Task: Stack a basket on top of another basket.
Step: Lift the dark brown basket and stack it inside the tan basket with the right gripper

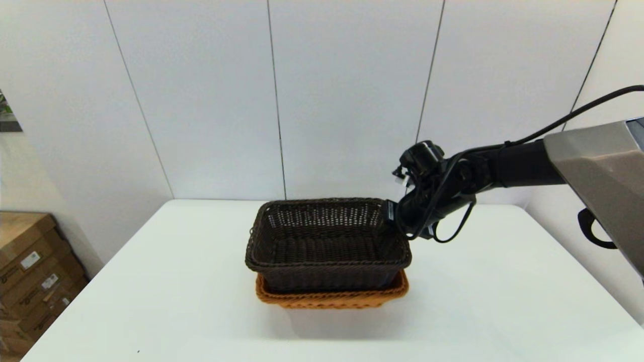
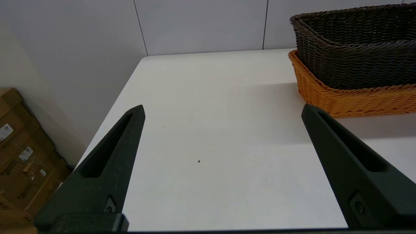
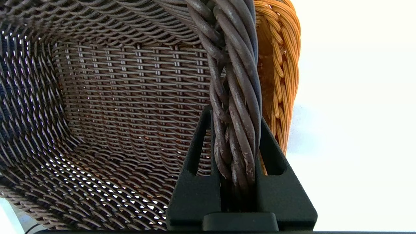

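Dark basket (image 1: pixel 327 246) nested in orange basket (image 1: pixel 332 297) | right claw (image 1: pixel 391 217) pinching its rim

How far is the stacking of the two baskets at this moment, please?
Mostly done: the dark brown basket sits nested in the orange-tan basket. In hand: the right gripper is shut on the dark basket's rim at its far right corner. Left: opening the fingers and pulling the arm away. The left gripper is open, off to the side above the table.
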